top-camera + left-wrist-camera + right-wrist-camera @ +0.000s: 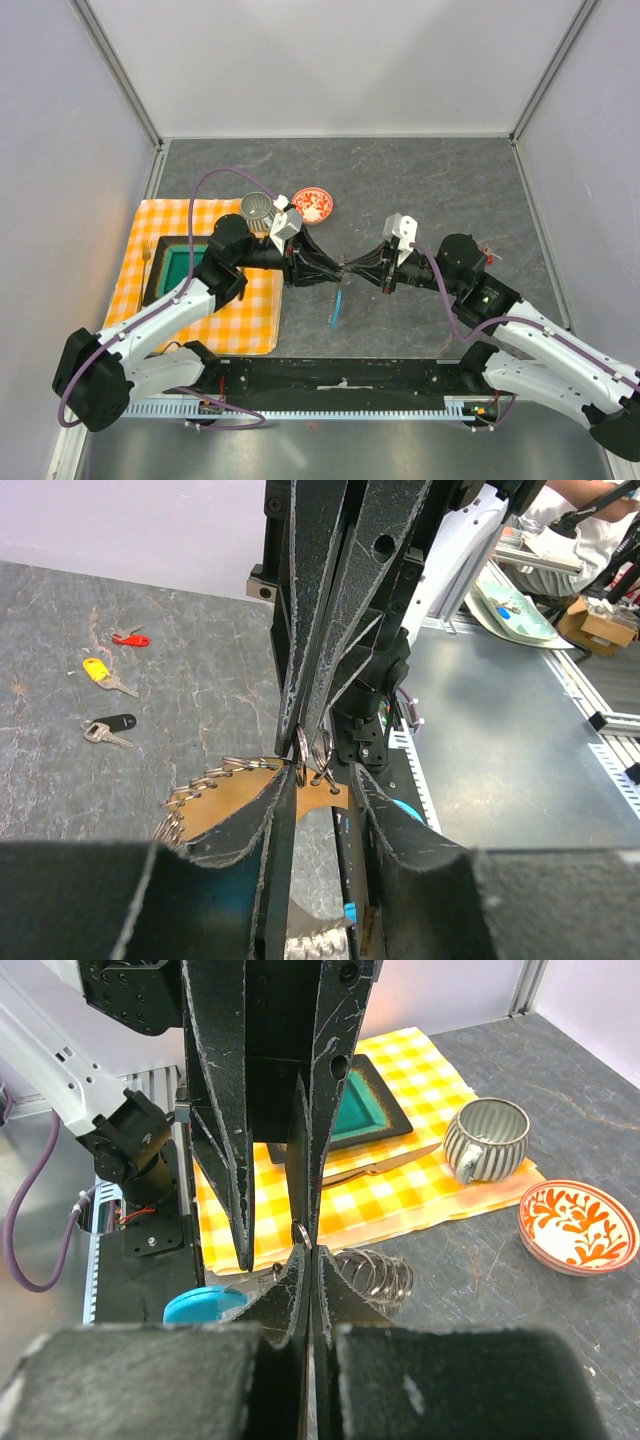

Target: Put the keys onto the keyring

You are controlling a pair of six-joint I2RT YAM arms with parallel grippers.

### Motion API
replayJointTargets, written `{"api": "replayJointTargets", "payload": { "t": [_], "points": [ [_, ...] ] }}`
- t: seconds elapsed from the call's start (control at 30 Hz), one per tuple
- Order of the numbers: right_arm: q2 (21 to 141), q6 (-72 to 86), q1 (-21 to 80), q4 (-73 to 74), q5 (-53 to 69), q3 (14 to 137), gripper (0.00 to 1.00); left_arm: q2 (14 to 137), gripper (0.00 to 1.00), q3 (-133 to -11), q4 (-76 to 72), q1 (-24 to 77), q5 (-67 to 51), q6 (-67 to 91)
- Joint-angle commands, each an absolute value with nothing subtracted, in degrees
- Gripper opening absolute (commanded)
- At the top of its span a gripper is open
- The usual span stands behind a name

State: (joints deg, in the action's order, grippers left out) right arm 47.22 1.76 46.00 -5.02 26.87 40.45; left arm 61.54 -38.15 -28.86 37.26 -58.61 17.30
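Grey mottled tabletop [430, 190], pale walls on three sides.

1. Right gripper [308, 1257]: jaws pressed together on one wire loop of the keyring [372, 1272].
2. Left gripper [325, 772]: met the right one tip to tip. Its jaws stood apart with loops of the keyring in the gap; whether they bore on them could not be told.
3. Keyring: held between both grippers, blue tag [205, 1305] just beneath it.
4. Keys, three, loose, none threaded: black key [110, 726] nearest the keyring, yellow key [100, 672] next, red key [131, 638] farthest. All lay flat, well apart from the keyring on the right arm's side of it, in a rough row leading away, shanks roughly crosswise to that row.
5. Judgement: the right arm was the nearer to the keys, but both grippers were occupied at the keyring, so one would have to let go first.
6. On the left arm's side of the keyring: ribbed cup [487, 1138], red bowl [578, 1225], checked cloth [440, 1060] bearing a teal dish [365, 1110].
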Motion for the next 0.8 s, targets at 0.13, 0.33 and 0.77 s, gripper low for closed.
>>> {"api": "replayJointTargets", "payload": {
  "t": [0.13,0.33,0.77],
  "points": [
    [46.5,1.9,45.8,-7.8,25.4,40.4,0.00,59.7,0.27,-42.8,-26.2,38.1,-63.5,13.9],
    [46.4,2.0,45.8,-8.3,25.4,39.9,0.00,58.6,0.14,-44.2,-20.9,38.1,-61.7,10.6],
    [47.5,1.7,45.7,-3.6,24.1,40.7,0.15,56.3,0.02,-53.1,8.0,38.1,-49.2,-6.3]
  ]
}}
